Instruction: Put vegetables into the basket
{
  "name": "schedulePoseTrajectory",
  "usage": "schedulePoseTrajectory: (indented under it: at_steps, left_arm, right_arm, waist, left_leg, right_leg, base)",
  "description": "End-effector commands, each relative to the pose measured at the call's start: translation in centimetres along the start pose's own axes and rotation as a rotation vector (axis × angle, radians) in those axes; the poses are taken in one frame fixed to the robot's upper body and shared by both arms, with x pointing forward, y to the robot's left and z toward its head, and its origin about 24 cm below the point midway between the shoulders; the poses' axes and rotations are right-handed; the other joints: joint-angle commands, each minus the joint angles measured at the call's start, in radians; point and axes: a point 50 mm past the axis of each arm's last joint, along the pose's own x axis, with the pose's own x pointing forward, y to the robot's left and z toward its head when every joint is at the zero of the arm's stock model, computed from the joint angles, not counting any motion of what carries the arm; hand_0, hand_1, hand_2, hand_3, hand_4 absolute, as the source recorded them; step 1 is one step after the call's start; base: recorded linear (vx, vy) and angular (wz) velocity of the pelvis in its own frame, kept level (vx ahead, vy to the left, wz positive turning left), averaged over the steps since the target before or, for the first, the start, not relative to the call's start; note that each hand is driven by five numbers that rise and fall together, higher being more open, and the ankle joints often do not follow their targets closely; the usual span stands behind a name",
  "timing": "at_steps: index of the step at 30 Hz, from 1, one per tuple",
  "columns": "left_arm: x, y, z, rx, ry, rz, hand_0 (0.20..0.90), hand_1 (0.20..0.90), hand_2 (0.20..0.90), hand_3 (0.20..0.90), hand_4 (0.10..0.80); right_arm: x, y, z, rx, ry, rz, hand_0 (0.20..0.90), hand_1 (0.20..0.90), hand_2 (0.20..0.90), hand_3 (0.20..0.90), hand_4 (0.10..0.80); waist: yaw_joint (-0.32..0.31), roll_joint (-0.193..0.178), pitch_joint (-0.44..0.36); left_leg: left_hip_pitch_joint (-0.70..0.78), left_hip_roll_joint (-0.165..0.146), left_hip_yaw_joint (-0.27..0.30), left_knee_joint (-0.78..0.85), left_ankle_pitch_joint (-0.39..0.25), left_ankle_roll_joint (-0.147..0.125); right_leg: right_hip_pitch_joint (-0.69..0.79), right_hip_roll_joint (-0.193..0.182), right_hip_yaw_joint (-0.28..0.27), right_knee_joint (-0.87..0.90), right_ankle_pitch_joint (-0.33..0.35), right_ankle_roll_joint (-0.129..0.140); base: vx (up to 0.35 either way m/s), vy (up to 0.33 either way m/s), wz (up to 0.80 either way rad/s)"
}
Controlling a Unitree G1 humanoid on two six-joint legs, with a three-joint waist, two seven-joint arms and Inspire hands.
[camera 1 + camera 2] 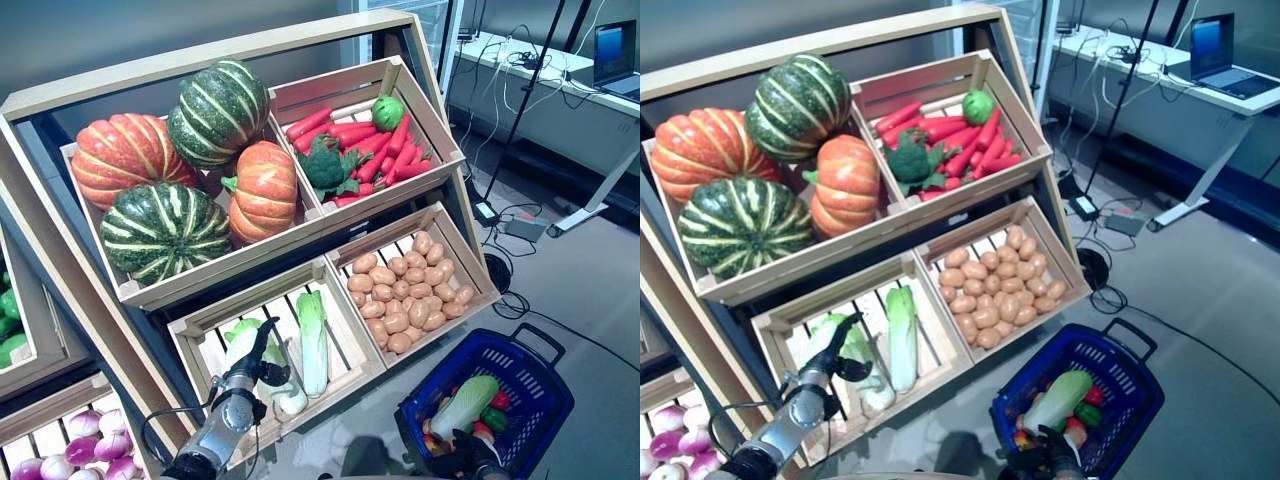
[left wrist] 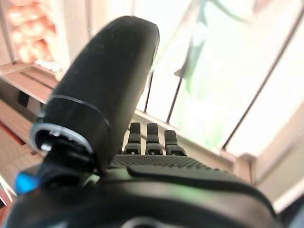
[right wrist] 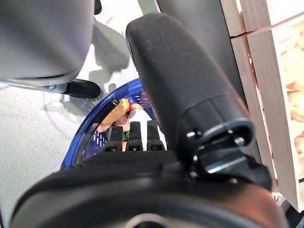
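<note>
Reaching my left hand (image 1: pixel 243 392), fingers open, into the crate (image 1: pixel 196 330) for a cabbage (image 1: pixel 312 340) (right hand (image 1: pixel 470 460) open over the basket (image 1: pixel 535 395)); next: close around it.

lab mock shop – produce crates (image 1: pixel 300 250), laptop (image 1: pixel 612 50)

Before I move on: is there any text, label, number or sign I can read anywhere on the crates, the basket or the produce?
None can be read.
Light wooden crates: bare wood, no print.
Blue plastic basket: no label showing.
Open laptop on the far desk: screen too small to read.
</note>
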Motion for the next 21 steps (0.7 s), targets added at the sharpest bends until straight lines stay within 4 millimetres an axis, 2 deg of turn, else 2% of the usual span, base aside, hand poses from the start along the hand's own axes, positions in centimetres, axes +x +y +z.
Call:
schedulePoseTrajectory:
  at_steps: [1, 7, 9, 13, 19, 21]
  left_arm:
    - [3.4, 7.0, 2.6, 0.174, -0.141, 0.278, 0.9, 0.9, 0.9, 0.9, 0.8]
    - [2.8, 7.7, 0.5, 0.485, -0.154, 0.274, 0.9, 0.9, 0.9, 0.9, 0.8]
    - [2.6, 7.7, 0.7, 0.624, -0.242, 0.305, 0.9, 0.9, 0.9, 0.9, 0.8]
    - [3.4, 9.8, 3.2, 0.716, -0.399, 0.485, 0.9, 0.9, 0.9, 0.9, 0.8]
    - [3.9, 11.1, 4.2, 0.785, -0.491, 0.629, 0.9, 0.9, 0.9, 0.9, 0.8]
    - [3.9, 11.4, 4.5, 0.809, -0.526, 0.657, 0.9, 0.9, 0.9, 0.9, 0.8]
  right_arm:
    - [0.0, 0.4, 1.1, 0.05, -0.058, -0.016, 0.9, 0.9, 0.9, 0.9, 0.8]
    - [-0.1, -0.6, 0.0, 0.037, -0.036, -0.04, 0.9, 0.9, 0.9, 0.9, 0.8]
    - [0.0, -0.9, 0.3, 0.023, -0.045, -0.04, 0.9, 0.9, 0.9, 0.9, 0.8]
    - [0.5, -2.6, 3.6, -0.009, -0.14, -0.048, 0.9, 0.9, 0.9, 0.9, 0.8]
    - [0.6, -4.0, 7.0, -0.019, -0.234, -0.08, 0.9, 0.9, 0.9, 0.9, 0.8]
    - [0.7, -4.4, 7.4, -0.007, -0.243, -0.094, 0.9, 0.9, 0.9, 0.9, 0.8]
  waist:
    - [-0.004, -0.051, 0.014]
    - [-0.017, -0.039, 0.03]
    - [-0.023, -0.034, 0.04]
    - [-0.04, -0.016, 0.116]
    - [-0.048, -0.005, 0.235]
    - [-0.046, -0.007, 0.253]
  left_leg:
    - [-0.013, -0.023, -0.064, 0.011, -0.035, -0.002]
    - [-0.018, -0.023, -0.064, 0.006, -0.029, -0.008]
    - [-0.031, -0.022, -0.062, 0.007, -0.024, -0.01]
    - [-0.116, -0.023, -0.057, 0.049, -0.015, -0.009]
    - [-0.253, -0.056, -0.069, 0.231, -0.032, -0.009]
    - [-0.288, -0.063, -0.072, 0.277, -0.04, -0.007]
  right_leg:
    - [-0.013, -0.017, 0.025, 0.007, 0.046, -0.017]
    - [-0.018, -0.014, 0.023, 0.006, 0.045, -0.017]
    - [-0.034, -0.012, 0.026, 0.016, 0.043, -0.019]
    - [-0.144, -0.01, 0.032, 0.109, 0.019, -0.037]
    - [-0.271, -0.017, 0.025, 0.294, -0.033, -0.065]
    - [-0.302, -0.017, 0.023, 0.338, -0.046, -0.071]
  base:
    - [0.0, 0.0, 0.0]
    - [0.0, 0.0, 0.0]
    - [-0.057, 0.023, 0.0]
    - [-0.238, 0.044, 0.03]
    - [-0.188, 0.032, 0.03]
    - [-0.097, -0.006, 0.03]
